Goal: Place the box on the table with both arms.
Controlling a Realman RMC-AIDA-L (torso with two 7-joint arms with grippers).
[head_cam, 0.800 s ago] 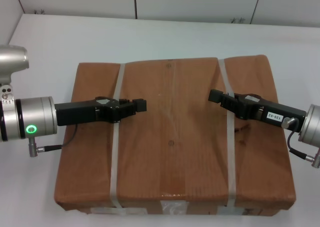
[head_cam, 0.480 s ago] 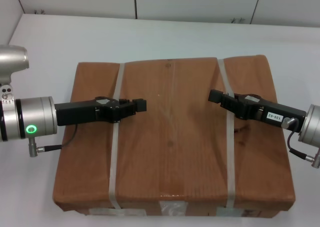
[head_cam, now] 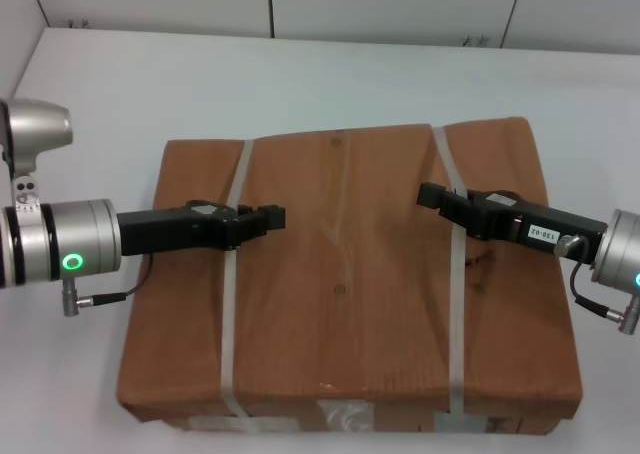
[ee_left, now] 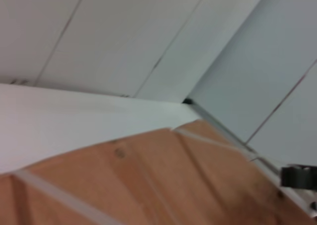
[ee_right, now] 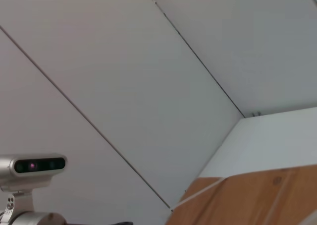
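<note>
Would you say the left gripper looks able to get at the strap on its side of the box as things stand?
Yes: the left gripper sits over the box right at the left strap, with nothing between them. It already holds the strap.

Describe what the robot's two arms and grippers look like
Both arms are silver cylinders with a ring light, green on the left arm and blue on the right, and a thin dark cable by the wrist. The left gripper is black and blocky; the right gripper is black too, with a white printed label behind it.

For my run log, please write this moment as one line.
box: held off table, being lowered | left gripper: over left strap | right gripper: over right strap | fingers: unclear
</note>
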